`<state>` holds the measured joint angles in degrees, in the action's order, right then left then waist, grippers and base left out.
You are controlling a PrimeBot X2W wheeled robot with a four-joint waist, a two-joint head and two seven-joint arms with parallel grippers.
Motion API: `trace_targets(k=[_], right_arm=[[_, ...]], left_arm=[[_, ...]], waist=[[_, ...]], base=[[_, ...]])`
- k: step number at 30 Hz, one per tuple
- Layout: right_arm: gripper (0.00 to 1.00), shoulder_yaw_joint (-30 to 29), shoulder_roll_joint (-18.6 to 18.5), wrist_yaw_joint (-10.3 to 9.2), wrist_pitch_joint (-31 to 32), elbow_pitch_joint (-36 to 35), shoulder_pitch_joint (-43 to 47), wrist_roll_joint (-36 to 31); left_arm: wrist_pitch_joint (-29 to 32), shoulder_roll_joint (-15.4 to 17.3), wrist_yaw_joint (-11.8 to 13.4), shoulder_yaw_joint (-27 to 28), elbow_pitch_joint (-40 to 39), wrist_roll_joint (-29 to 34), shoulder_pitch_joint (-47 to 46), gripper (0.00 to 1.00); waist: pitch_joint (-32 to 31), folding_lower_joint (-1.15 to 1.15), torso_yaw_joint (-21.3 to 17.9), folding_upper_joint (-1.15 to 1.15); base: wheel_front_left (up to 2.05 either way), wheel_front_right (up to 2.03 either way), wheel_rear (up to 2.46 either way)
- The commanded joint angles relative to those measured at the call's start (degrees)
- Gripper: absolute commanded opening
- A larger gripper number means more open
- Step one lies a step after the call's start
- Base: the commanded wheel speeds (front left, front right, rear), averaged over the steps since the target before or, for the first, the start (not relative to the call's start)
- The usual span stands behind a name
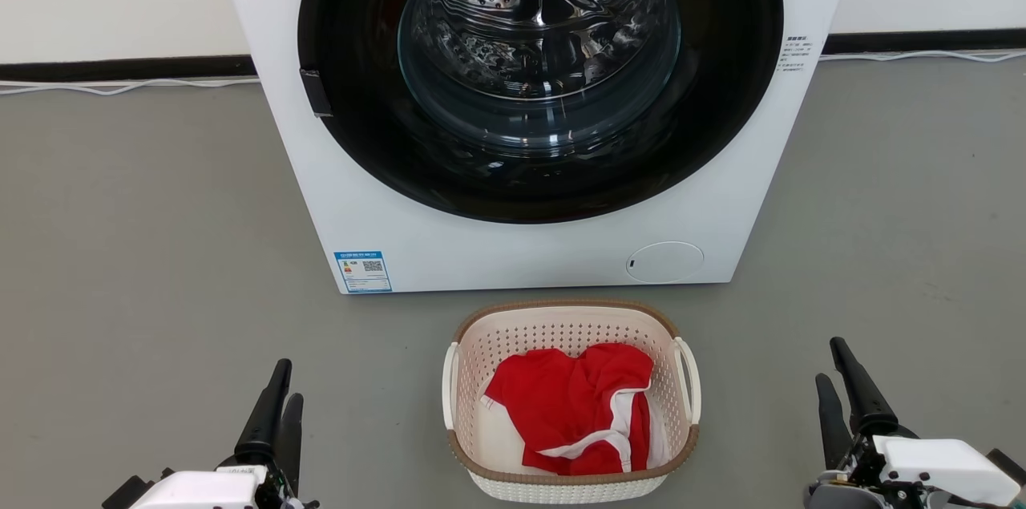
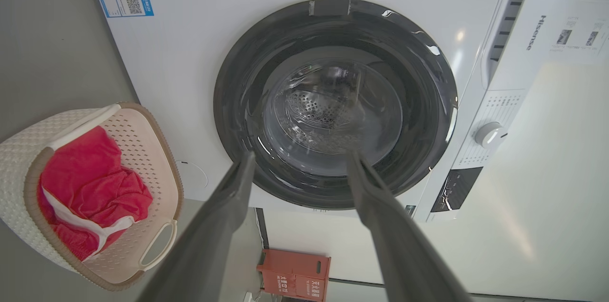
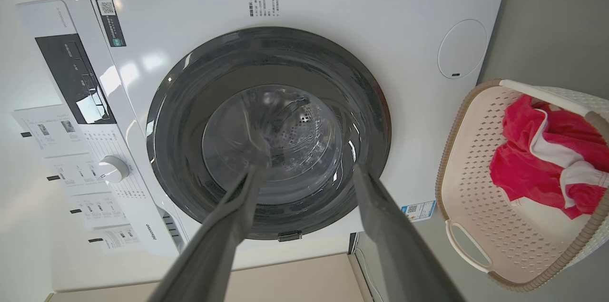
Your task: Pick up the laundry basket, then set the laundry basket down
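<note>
While the left claw (image 1: 288, 381) and right claw (image 1: 830, 360) gape wide, wrist views add a dial (image 2: 490, 134).

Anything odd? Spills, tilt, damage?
Nothing stands out. The cream, brown-rimmed perforated plastic laundry basket sits upright on the grey floor before the white washing machine, a red-and-white garment inside. The left gripper and right gripper are open, clear of it.
</note>
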<state>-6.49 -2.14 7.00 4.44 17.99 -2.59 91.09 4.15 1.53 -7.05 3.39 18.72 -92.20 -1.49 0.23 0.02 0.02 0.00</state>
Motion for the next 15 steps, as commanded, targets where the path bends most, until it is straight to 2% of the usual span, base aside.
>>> trace_targets(k=[1,15], right_arm=[[1.0,0.5,-0.6,0.09,-0.8,-1.8,-1.6,-0.9],[1.0,1.5,-1.4,0.14,-3.1,-2.4,-2.0,-11.5]], left_arm=[[-0.5,0.4,-0.1,-0.1,-1.6,0.7,-1.7,1.0],[-2.8,0.5,-0.1,-0.3,-0.8,8.0,-2.2,1.0]], waist=[[0.0,-0.01,0.0,0.0],[-0.1,-0.01,0.1,0.0]], base=[[0.0,0.0,0.0],[0.0,0.0,0.0]])
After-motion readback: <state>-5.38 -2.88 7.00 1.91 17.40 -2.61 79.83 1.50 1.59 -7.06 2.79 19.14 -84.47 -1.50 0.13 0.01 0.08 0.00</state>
